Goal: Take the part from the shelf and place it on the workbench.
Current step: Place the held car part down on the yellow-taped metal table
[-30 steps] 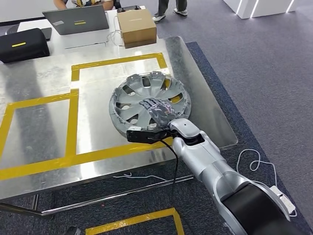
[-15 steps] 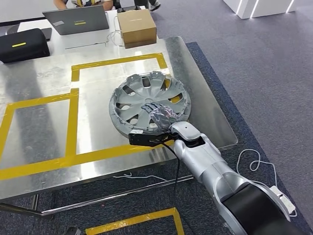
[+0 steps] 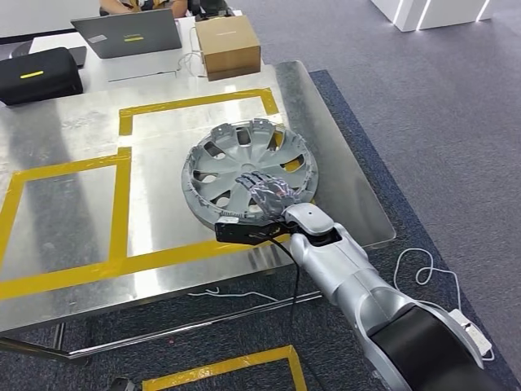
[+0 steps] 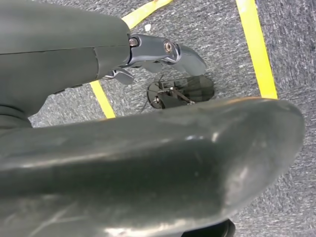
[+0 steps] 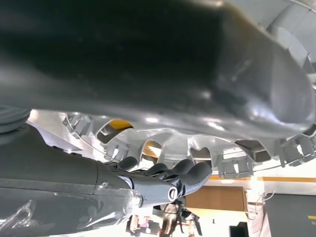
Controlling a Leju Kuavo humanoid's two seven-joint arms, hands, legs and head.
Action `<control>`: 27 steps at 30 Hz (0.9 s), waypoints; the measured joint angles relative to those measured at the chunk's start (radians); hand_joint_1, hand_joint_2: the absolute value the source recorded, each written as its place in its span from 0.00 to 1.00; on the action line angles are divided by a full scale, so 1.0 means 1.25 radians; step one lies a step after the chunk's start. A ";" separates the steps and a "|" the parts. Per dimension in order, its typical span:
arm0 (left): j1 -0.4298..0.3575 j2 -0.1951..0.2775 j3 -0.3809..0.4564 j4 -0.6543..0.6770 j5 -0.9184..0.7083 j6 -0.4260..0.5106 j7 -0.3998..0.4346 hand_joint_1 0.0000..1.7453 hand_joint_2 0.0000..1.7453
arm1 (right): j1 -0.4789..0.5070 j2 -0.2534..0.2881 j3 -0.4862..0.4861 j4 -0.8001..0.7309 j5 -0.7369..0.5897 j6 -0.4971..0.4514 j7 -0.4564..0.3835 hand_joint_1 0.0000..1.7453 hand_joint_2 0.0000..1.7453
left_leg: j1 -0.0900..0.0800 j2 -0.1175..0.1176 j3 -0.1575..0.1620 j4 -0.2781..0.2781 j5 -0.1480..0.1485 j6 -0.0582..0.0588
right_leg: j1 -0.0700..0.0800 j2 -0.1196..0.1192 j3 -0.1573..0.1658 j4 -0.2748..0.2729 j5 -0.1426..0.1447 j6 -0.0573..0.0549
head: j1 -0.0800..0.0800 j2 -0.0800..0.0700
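— Where is the part lying?
— We are seeing the round grey plastic wheel cover [image 3: 249, 171] lying flat on the shiny metal workbench [image 3: 73, 130], across its yellow tape lines [image 3: 120, 204].
— And our hands?
— Our right hand [image 3: 265, 190] is hovering over the cover, fingers [image 5: 186, 173] extended and released, grasping nothing. Our left hand [image 4: 164, 52] is hanging over grey carpet [image 4: 291, 59]; we cannot tell its state.

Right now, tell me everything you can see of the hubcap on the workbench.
The hubcap is a round silver-grey wheel cover, plastic by its look, with spokes, cut-out openings and small clips around its rim. It lies flat on the metal workbench, near its right end, overlapping the yellow tape lines. The right hand, fingers spread, sits over its near side; whether it touches cannot be told. The right wrist view shows the ribbed rim close up.
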 joint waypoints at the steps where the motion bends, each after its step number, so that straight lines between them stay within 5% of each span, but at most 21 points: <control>1: 0.000 0.000 0.000 0.000 0.000 0.000 0.000 0.00 0.00 | 0.000 0.000 0.000 0.000 0.000 0.000 0.000 0.00 0.00 | 0.000 0.000 0.000 0.000 0.000 0.000 | 0.000 0.000 0.000 0.000 0.000 0.000 | 0.000 0.000; 17: 0.000 0.000 0.002 0.000 0.009 0.010 -0.029 0.00 0.00 | 0.002 -0.042 -0.003 -0.030 0.007 -0.033 0.024 0.00 0.00 | -0.001 0.000 0.000 0.001 0.000 0.001 | -0.001 0.000 -0.001 -0.001 0.001 0.001 | -0.001 0.000; 19: -0.005 -0.013 0.005 0.000 0.022 0.033 -0.048 0.00 0.00 | 0.012 -0.118 -0.016 -0.145 0.019 -0.001 0.107 0.00 0.00 | -0.002 -0.005 0.000 0.003 0.001 0.004 | -0.001 -0.006 -0.001 -0.003 0.000 0.004 | -0.005 0.000; 21: -0.003 -0.036 0.012 0.000 0.036 0.068 -0.047 0.00 0.00 | 0.045 -0.248 -0.073 -0.333 -0.011 0.071 0.167 0.00 0.00 | -0.003 -0.017 -0.002 0.003 0.002 0.009 | -0.002 -0.020 0.006 -0.005 -0.004 0.008 | -0.008 0.000; 24: 0.018 -0.064 0.024 0.001 0.049 0.079 -0.044 0.00 0.00 | 0.101 -0.407 -0.243 -0.582 -0.040 0.148 0.112 0.00 0.00 | -0.004 -0.022 -0.002 0.004 0.000 0.013 | -0.003 -0.023 0.013 -0.010 -0.002 0.012 | -0.005 0.000; 27: 0.016 -0.079 0.030 0.002 0.053 0.067 -0.043 0.00 0.00 | 0.169 -0.494 -0.373 -0.758 -0.049 0.160 0.083 0.00 0.00 | -0.004 -0.013 0.000 0.004 -0.004 0.017 | -0.003 -0.014 0.014 -0.014 -0.001 0.013 | -0.005 0.000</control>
